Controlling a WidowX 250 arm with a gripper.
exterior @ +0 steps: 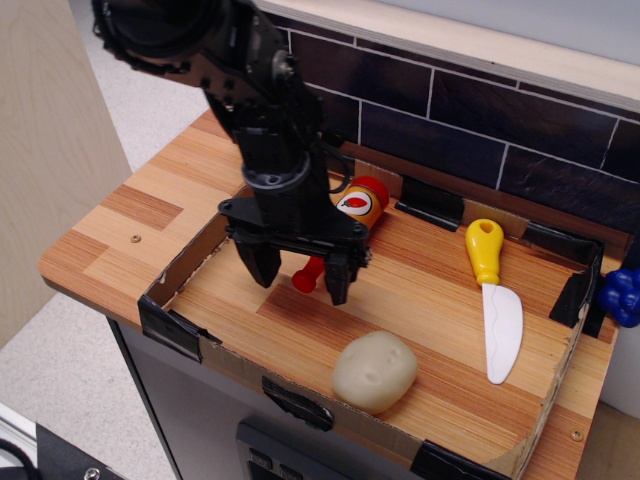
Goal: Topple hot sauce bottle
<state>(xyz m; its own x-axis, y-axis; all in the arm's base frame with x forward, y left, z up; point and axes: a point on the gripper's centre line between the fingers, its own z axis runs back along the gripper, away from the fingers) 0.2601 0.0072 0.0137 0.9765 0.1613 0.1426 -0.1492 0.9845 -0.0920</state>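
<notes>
The hot sauce bottle (352, 212) lies on its side in the cardboard-walled tray (180, 285), its red base toward the back wall and its red cap (305, 278) pointing toward the front left. The orange-yellow label with the white oval faces up. My black gripper (300, 280) is open, its two fingers spread wide to either side of the cap, tips near the wooden floor. The arm hides part of the bottle's neck.
A yellow-handled white toy knife (495, 295) lies at the right of the tray. A beige potato-like toy (374, 371) sits near the front wall. A blue object (622, 292) shows at the right edge. Dark tiled wall (480, 120) behind.
</notes>
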